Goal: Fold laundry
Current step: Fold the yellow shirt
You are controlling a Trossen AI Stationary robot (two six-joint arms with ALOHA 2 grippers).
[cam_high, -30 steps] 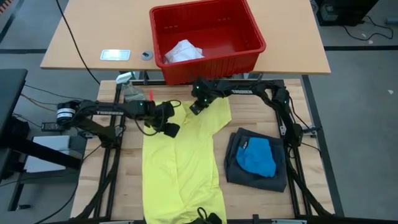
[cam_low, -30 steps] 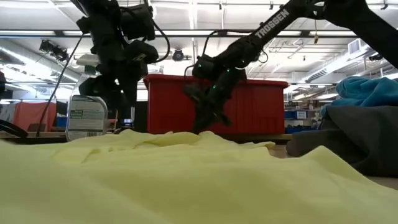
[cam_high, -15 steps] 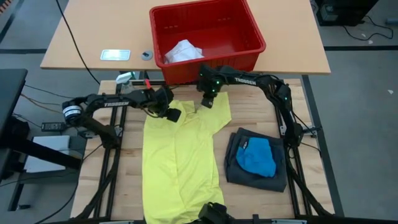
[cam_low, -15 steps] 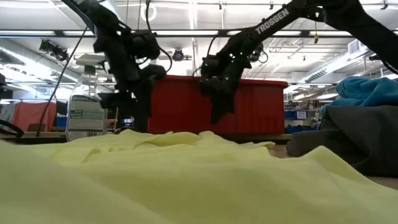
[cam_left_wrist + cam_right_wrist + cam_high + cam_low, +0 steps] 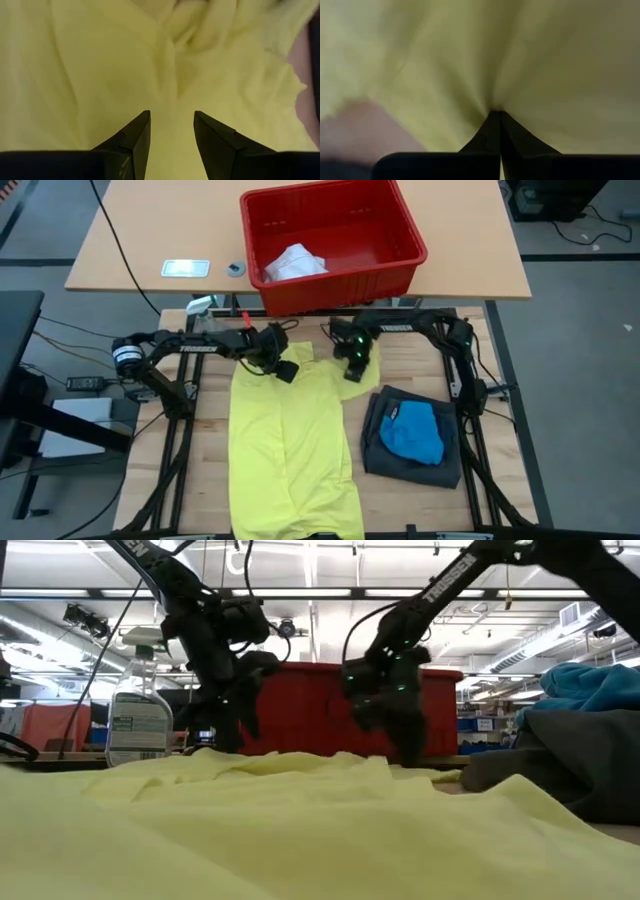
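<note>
1. The soft yellow cloth shirt (image 5: 290, 445) lies lengthwise down the wooden table's (image 5: 500, 480) middle.
2. Right gripper (image 5: 352, 366) pinches its far-right sleeve; left gripper (image 5: 282, 367) hovers parted over the far-left shoulder.

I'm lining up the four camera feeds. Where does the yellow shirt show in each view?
High view: yellow shirt, left of centre on the table, running to the bottom edge.
Low view: it fills the foreground.
Left wrist view: it fills the picture.
Right wrist view: it fills most of the picture, pinched by the right tool.
Shared landmark: red basket, behind it in the high and low views.
</note>
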